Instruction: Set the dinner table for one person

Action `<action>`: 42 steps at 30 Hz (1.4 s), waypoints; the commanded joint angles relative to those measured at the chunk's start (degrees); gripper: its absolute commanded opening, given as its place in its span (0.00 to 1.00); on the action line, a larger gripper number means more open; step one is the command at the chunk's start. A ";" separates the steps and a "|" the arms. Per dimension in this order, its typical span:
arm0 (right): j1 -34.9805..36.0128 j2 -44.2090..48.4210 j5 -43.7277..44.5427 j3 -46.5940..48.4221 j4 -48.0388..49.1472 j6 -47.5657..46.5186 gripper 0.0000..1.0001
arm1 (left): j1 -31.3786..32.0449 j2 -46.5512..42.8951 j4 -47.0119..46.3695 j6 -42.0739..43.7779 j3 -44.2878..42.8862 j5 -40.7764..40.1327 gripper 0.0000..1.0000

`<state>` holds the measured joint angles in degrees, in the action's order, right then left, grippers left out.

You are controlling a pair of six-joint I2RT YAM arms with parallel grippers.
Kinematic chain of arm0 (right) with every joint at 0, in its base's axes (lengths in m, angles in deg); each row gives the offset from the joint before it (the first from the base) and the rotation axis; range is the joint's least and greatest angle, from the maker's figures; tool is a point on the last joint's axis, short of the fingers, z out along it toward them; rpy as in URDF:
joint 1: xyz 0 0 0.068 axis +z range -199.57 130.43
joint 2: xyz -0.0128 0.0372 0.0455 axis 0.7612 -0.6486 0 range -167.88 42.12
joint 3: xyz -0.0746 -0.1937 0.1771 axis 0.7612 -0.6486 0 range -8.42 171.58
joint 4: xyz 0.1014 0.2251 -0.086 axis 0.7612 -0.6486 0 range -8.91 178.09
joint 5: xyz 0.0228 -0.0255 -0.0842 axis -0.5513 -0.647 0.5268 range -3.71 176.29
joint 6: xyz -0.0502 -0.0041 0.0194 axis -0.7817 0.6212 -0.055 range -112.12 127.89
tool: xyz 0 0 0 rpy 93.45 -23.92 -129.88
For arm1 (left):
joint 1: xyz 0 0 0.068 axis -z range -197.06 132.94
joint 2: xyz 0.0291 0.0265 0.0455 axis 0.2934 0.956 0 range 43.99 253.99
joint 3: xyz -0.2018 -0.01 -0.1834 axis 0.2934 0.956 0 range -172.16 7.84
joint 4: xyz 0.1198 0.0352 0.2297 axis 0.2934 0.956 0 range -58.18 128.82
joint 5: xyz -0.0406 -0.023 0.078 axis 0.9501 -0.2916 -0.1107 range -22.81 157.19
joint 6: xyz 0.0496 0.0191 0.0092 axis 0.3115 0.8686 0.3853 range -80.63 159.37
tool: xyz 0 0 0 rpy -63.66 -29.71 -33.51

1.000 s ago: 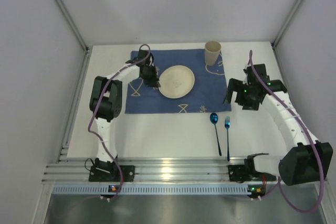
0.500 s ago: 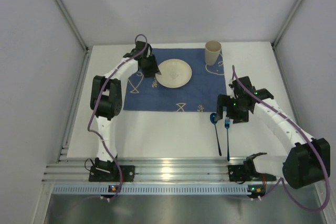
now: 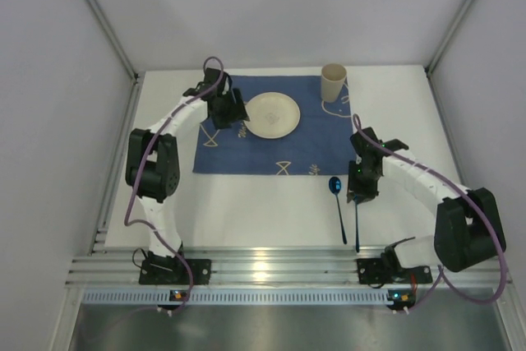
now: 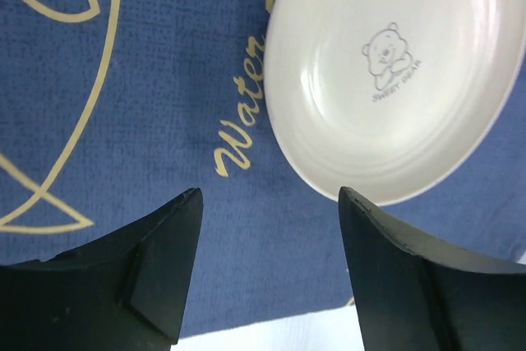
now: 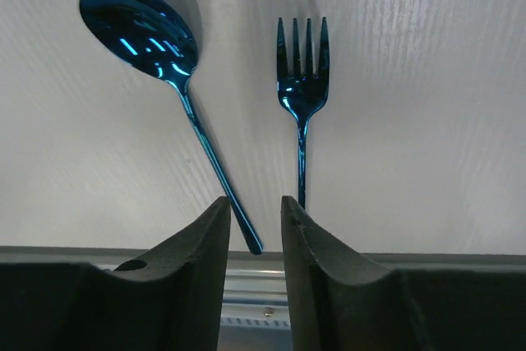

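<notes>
Blue fork (image 5: pixel 302 92) between right pincer (image 5: pixel 256 200) jaws

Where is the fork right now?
In the top view the fork lies on the table, right of centre, just right of the spoon, on the near side of the cloth.

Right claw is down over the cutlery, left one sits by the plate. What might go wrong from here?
1. In the right wrist view, the spoon handle's tip shows in the right claw gap, while the fork handle runs under one finger. Closing may catch the spoon, or shove the fork.
2. The left claw hangs open close to the plate rim; a sideways move may nudge it on the cloth.
</notes>
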<state>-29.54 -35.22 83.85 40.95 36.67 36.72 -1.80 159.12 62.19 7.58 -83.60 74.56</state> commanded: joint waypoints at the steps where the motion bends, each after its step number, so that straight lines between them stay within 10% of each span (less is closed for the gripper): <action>1: 0.36 -1.58 4.61 -0.58 1.15 3.50 0.31 | 0.20 -6.57 0.39 0.94 1.26 -1.14 0.72; 15: -0.52 -10.02 7.53 -4.63 7.29 4.91 0.34 | 0.20 -12.47 2.85 1.73 3.72 -2.19 0.70; 22: -0.61 -13.89 6.31 -5.86 11.25 4.64 0.00 | 0.20 -14.14 4.08 2.52 3.81 -2.46 0.69; 29: -0.70 -14.16 6.48 -4.20 9.68 3.86 0.00 | 0.64 -15.64 4.35 2.79 4.78 -1.58 0.69; 42: -0.78 -8.70 11.76 33.30 -15.28 -2.03 0.00 | 14.50 -14.94 0.57 7.89 -2.51 22.05 0.60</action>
<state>-30.23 -45.95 94.30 65.45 28.80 36.42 7.64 144.98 65.67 13.63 -81.07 87.61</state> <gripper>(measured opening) 0.015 0.625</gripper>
